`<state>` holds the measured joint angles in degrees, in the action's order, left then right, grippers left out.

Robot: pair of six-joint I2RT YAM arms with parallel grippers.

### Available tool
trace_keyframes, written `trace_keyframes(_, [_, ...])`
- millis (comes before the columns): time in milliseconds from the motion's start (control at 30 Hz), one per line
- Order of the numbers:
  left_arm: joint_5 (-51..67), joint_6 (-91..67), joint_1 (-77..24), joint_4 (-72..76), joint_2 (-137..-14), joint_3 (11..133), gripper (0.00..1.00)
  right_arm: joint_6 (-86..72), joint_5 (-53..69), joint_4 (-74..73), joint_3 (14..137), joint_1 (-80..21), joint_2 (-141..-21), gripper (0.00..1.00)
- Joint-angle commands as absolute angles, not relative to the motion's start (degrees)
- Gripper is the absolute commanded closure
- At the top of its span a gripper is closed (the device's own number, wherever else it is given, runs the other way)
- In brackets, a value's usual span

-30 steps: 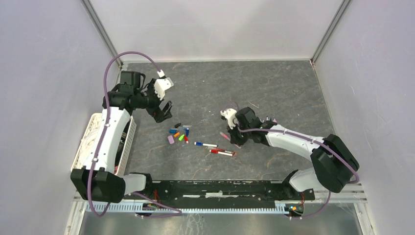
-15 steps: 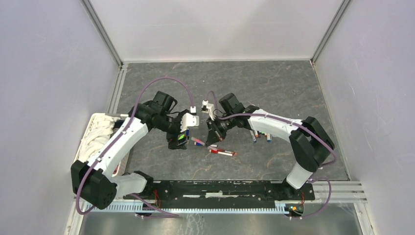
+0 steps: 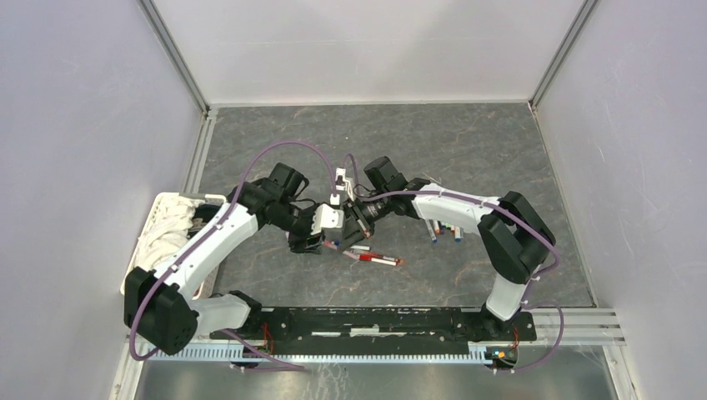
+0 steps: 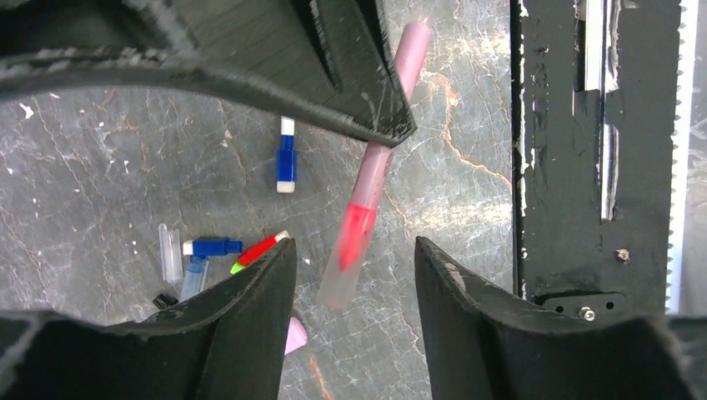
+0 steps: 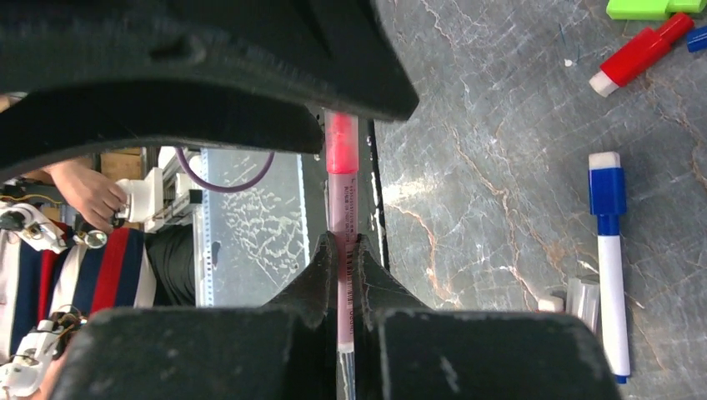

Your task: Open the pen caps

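Observation:
My right gripper point(image 5: 342, 250) is shut on a pink pen point(image 5: 341, 200) and holds it above the table. In the top view it point(image 3: 354, 222) meets my left gripper point(image 3: 323, 237) at the table's middle. My left gripper point(image 4: 354, 243) is open. The pen's translucent cap with a red tip inside point(image 4: 350, 250) sits between its fingers, touching neither. Loose pen caps lie below: blue point(image 4: 286, 162), blue point(image 4: 213, 247), red and green point(image 4: 258, 250), clear point(image 4: 169, 252), lilac point(image 4: 293, 335).
A red pen point(image 3: 379, 259) and a blue-ended pen point(image 3: 360, 247) lie near the grippers, the blue one also in the right wrist view point(image 5: 611, 258). Several pens point(image 3: 442, 227) lie under the right arm. A white basket point(image 3: 158, 229) stands at the left edge.
Both arms swung in to the table's middle. The right gripper brought the pink pen from the right. The left gripper came down from the far left and now stands around the pen's capped end.

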<state>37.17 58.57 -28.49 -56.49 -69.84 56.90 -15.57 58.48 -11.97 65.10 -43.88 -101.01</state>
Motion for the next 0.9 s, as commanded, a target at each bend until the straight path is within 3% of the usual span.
trace_keyframes(0, [39.37, 63.35, -29.26, -56.33, -69.81, 56.68, 0.44, -17.75, 60.93, -9.31, 68.99, -43.88, -102.65, 1.0])
trace_keyframes(100, [39.25, 65.08, -29.35, -55.64, -69.58, 55.21, 0.61, -18.09, 60.79, -9.57, 69.76, -43.87, -103.51, 1.0])
trace_keyframes(200, [38.46, 65.31, -29.36, -55.46, -70.48, 54.82, 0.92, -18.74, 60.58, -9.29, 70.05, -43.94, -103.82, 1.0])
trace_keyframes(233, [38.23, 65.04, -29.41, -55.46, -70.75, 54.92, 0.97, -19.01, 60.43, -9.04, 70.03, -43.89, -103.95, 0.97])
trace_keyframes(367, [38.14, 64.95, -29.39, -55.12, -70.35, 55.38, 0.98, -22.95, 59.46, -4.2, 68.03, -44.12, -104.05, 0.78])
trace_keyframes(533, [37.86, 64.75, -29.44, -55.16, -69.8, 56.91, 0.98, -24.44, 60.84, -1.13, 67.95, -46.43, -106.22, 0.69])
trace_keyframes(767, [37.62, 65.29, -29.44, -55.92, -69.24, 57.95, 0.98, -24.34, 63.03, -1.97, 70.95, -46.93, -109.57, 0.69])
trace_keyframes(867, [37.45, 65.46, -29.49, -55.97, -69.06, 58.08, 0.98, -23.31, 63.31, -3.42, 72.05, -46.89, -110.1, 0.81])
